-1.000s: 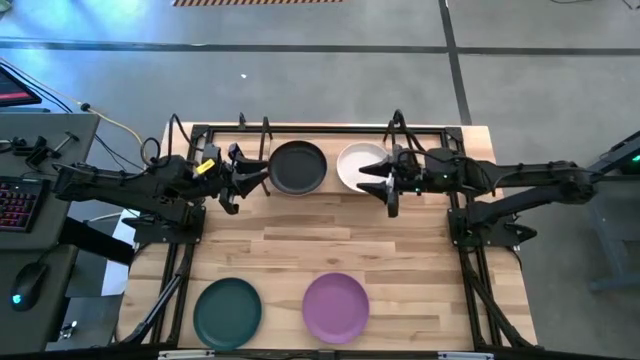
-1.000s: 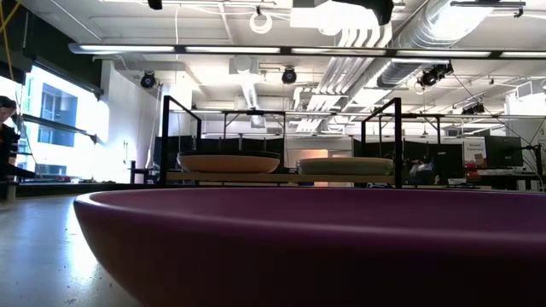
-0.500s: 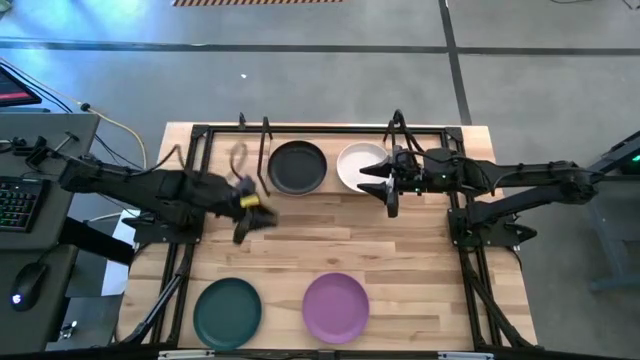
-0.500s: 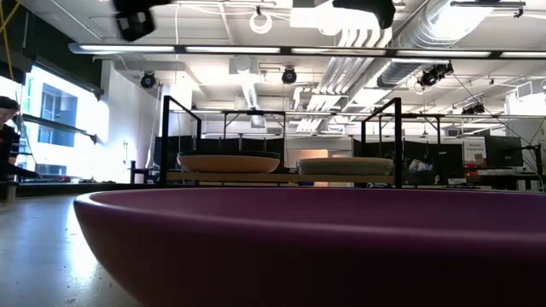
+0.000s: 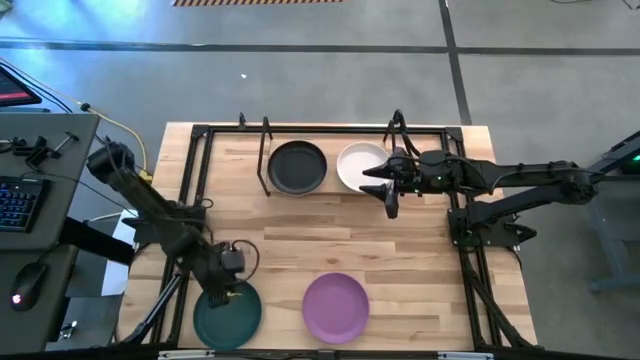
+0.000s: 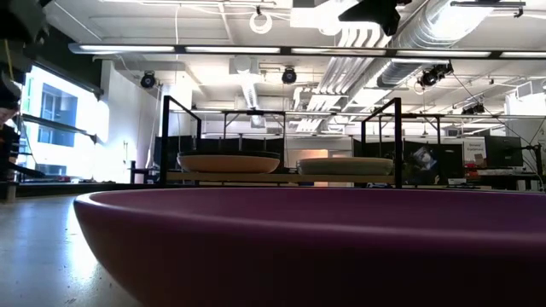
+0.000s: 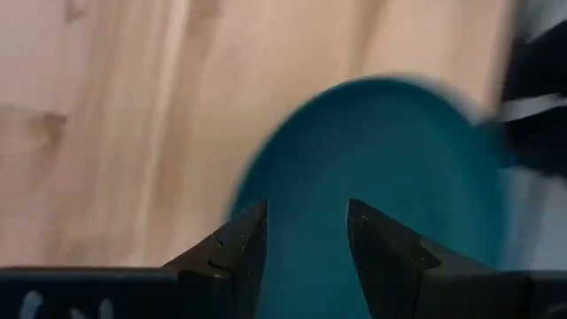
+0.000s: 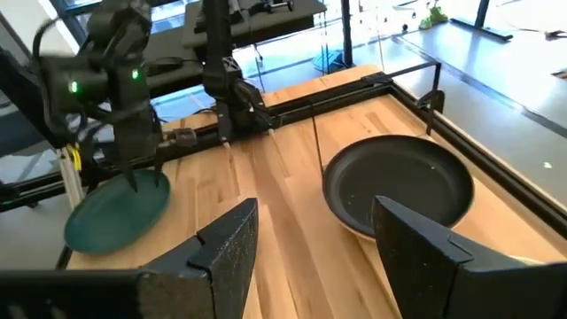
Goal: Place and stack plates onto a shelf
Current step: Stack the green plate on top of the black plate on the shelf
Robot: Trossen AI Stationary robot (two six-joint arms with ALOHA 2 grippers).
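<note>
On the shelf (image 5: 266, 155) at the table's far side, the black plate (image 5: 297, 167) and the white plate (image 5: 358, 165) each sit atop a stack; a pale rim (image 8: 354, 232) shows under the black one. The dark teal plate (image 5: 227, 314) and the purple plate (image 5: 335, 307) lie flat near the table's near edge. My left gripper (image 7: 306, 235) is open and points down over the teal plate's (image 7: 381, 159) far rim, touching nothing. My right gripper (image 5: 385, 188) hovers open beside the white plate, at its near-right.
The shelf's thin black rods (image 6: 397, 141) stand up around both stacks. A black frame (image 5: 195, 200) runs along the table's left and right sides. Bare wooden tabletop (image 5: 330, 235) lies between the shelf and the two near plates. A keyboard and mouse sit off the table's left.
My left arm has swung away from the shelf beside the black plate, toward the table's near-left, and tipped its gripper down over the teal plate. No plate has moved.
</note>
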